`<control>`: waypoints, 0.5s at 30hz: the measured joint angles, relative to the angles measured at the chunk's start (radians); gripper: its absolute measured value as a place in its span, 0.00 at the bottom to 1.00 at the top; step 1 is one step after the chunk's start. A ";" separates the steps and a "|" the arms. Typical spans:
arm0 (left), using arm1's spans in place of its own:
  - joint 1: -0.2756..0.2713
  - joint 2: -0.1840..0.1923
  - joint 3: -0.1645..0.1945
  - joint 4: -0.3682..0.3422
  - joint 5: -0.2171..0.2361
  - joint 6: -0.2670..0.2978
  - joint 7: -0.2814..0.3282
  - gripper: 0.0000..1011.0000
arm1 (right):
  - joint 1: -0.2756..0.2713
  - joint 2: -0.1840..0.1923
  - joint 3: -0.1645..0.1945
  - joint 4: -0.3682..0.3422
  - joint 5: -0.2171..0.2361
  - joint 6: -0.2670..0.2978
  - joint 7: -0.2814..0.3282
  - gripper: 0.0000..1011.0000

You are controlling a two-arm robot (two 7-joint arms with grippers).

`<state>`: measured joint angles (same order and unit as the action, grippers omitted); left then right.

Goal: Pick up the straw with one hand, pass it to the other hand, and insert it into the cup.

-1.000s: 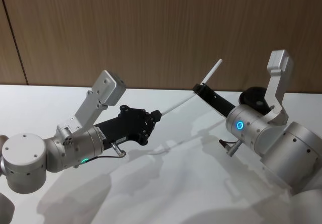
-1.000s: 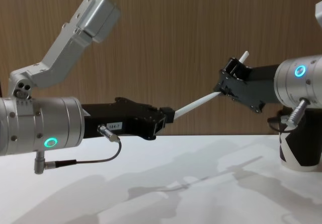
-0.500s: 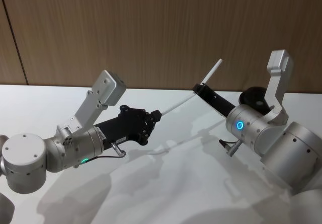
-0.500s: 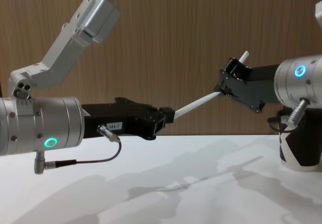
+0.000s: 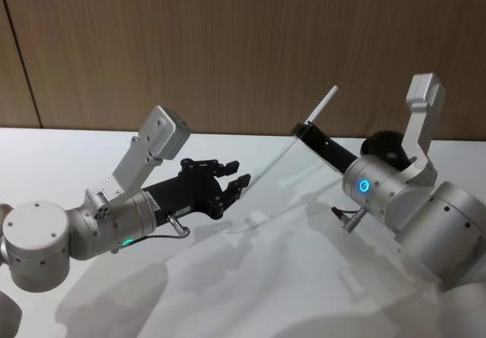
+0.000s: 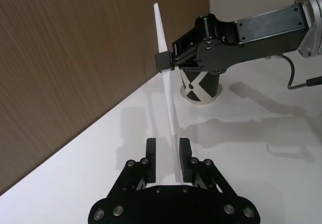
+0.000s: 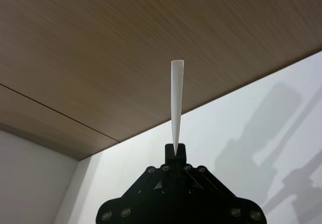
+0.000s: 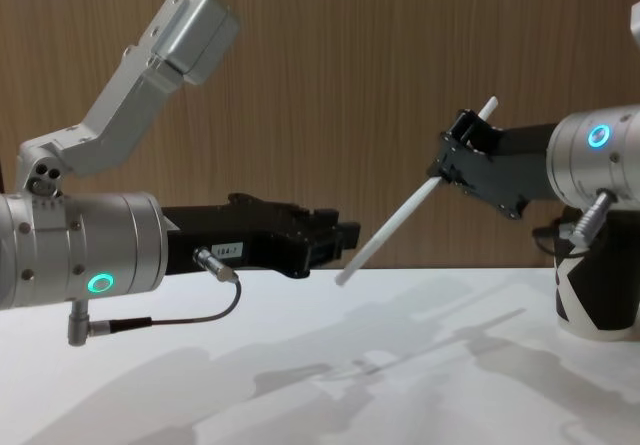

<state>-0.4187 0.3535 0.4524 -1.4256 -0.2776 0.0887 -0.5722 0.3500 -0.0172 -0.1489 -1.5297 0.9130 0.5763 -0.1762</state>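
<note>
Clamping straw [image 8: 395,223], right gripper [image 8: 446,171] (cup [image 8: 597,295] half-hidden)

Thin white straw [image 8: 400,210] slanted in mid-air in right end effector [image 8: 447,163]; black cup [image 8: 600,305] upright on table [image 8: 300,385].

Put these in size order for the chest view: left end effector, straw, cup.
1. left end effector: biggest, perhaps only because it is nearer the camera.
2. straw and cup: unsure. The straw is long but thin, and the cup is cut off by the edge.
</note>
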 joint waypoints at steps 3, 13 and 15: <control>0.000 0.000 0.000 0.000 0.000 0.000 0.000 0.31 | 0.003 0.000 0.002 0.003 0.006 -0.004 0.007 0.00; 0.000 0.000 0.000 0.000 0.000 0.000 0.000 0.63 | 0.011 0.018 0.006 0.011 0.008 -0.056 0.062 0.00; 0.000 0.000 0.000 0.000 0.000 0.000 0.000 0.71 | 0.014 0.026 0.007 0.013 0.005 -0.076 0.079 0.00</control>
<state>-0.4187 0.3534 0.4524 -1.4257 -0.2776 0.0888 -0.5723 0.3635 0.0084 -0.1420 -1.5171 0.9175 0.5005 -0.0974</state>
